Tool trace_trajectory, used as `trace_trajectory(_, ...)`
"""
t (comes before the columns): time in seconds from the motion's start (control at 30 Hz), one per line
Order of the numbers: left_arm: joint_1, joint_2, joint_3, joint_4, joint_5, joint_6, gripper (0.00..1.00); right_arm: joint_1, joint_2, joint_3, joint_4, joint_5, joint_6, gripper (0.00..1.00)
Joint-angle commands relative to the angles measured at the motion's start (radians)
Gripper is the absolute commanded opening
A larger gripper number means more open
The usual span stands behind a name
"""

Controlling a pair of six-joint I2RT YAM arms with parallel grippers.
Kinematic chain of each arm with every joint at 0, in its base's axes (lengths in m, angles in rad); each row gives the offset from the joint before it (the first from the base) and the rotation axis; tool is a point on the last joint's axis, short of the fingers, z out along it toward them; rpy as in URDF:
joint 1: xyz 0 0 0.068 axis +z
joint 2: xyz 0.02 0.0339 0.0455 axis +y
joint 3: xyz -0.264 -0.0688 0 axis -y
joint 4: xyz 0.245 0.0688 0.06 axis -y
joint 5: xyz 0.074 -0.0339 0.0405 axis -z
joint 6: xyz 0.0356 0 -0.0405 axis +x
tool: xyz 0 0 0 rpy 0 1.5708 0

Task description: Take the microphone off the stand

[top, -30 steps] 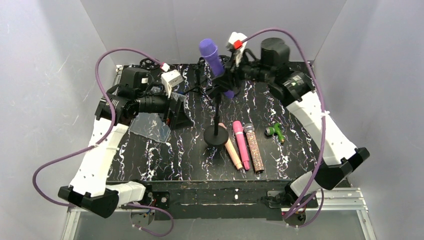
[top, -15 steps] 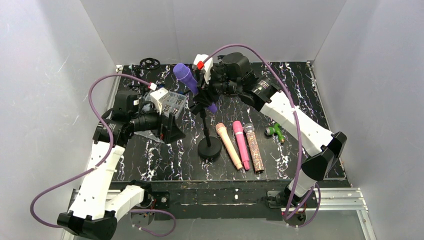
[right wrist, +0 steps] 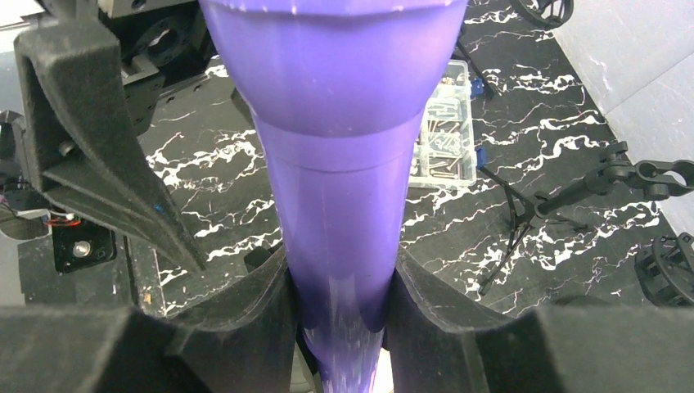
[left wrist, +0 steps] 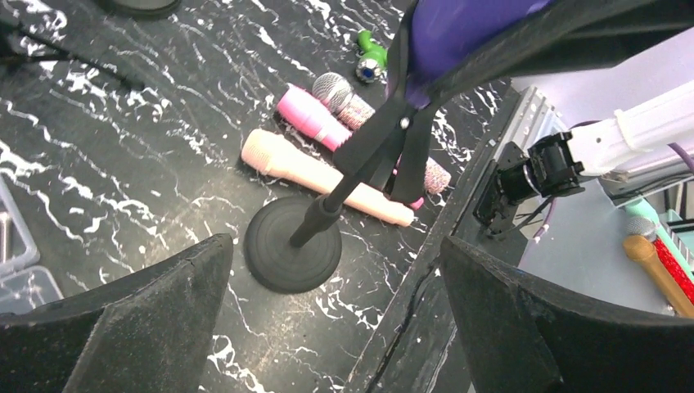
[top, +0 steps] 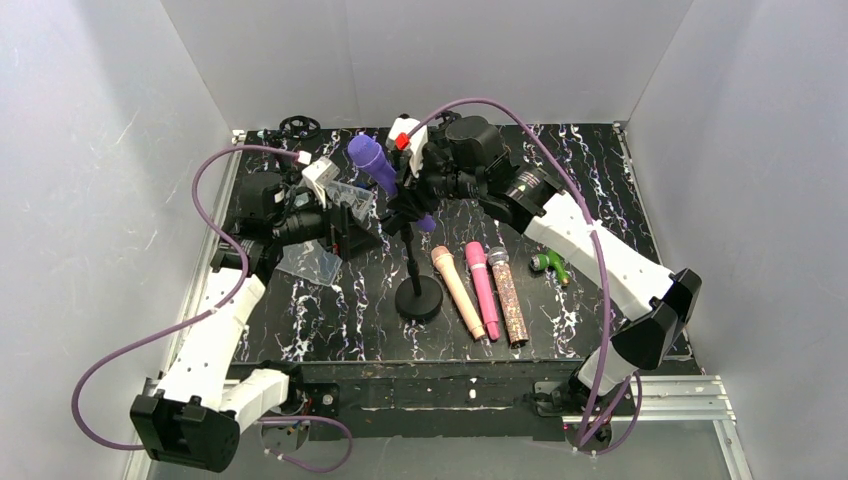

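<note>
The purple microphone (top: 372,160) sits tilted in the clip of the black stand (top: 419,297), head up and to the left. My right gripper (top: 413,193) is shut on its lower handle just at the clip. In the right wrist view the microphone (right wrist: 340,155) fills the gap between the fingers (right wrist: 233,327). My left gripper (top: 355,233) is open and empty, just left of the stand pole. In the left wrist view the stand base (left wrist: 292,253) lies between and beyond the spread fingers (left wrist: 123,327), with the microphone (left wrist: 466,33) at the top.
A peach microphone (top: 458,290), a pink one (top: 482,287) and a glitter one (top: 508,296) lie side by side right of the stand base. A small green object (top: 549,262) lies further right. A clear box of screws (top: 347,198) and a clear lid (top: 308,262) lie by the left gripper.
My right gripper has carried the microphone and stand to the left and nearer; the stand base has slid left and forward. The left arm has shifted slightly and stays open.
</note>
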Motion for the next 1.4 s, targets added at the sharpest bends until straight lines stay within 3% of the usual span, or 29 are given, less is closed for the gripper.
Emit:
trace_trajectory(0.0, 0.004, 0.025, 0.073, 0.062, 0.162, -0.007, 0.99, 0.008, -0.058, -0.011, 0.032, -0.039, 0.026, 0.01)
trace_trajectory(0.27, 0.003, 0.070, 0.122, 0.064, 0.171, 0.040, 0.99, 0.006, -0.052, 0.004, 0.025, -0.065, 0.049, 0.01)
trace_trajectory(0.57, -0.007, 0.084, 0.065, 0.153, 0.174, 0.046, 0.99, 0.003, -0.062, -0.019, 0.032, -0.067, 0.070, 0.01)
trace_trajectory(0.63, -0.008, 0.092, 0.062, 0.168, 0.178, 0.041, 0.94, 0.003, -0.061, -0.019, 0.033, -0.069, 0.072, 0.01)
trace_trajectory(1.03, -0.049, 0.140, 0.081, 0.190, 0.275, 0.043, 0.88, -0.010, -0.065, -0.026, 0.035, -0.067, 0.075, 0.01)
trace_trajectory(1.2, -0.060, 0.172, 0.105, 0.187, 0.295, 0.058, 0.74, -0.010, -0.063, -0.028, 0.036, -0.071, 0.076, 0.01)
trace_trajectory(1.37, -0.072, 0.180, 0.102, 0.183, 0.308, 0.073, 0.68, -0.012, -0.064, -0.029, 0.035, -0.074, 0.077, 0.01)
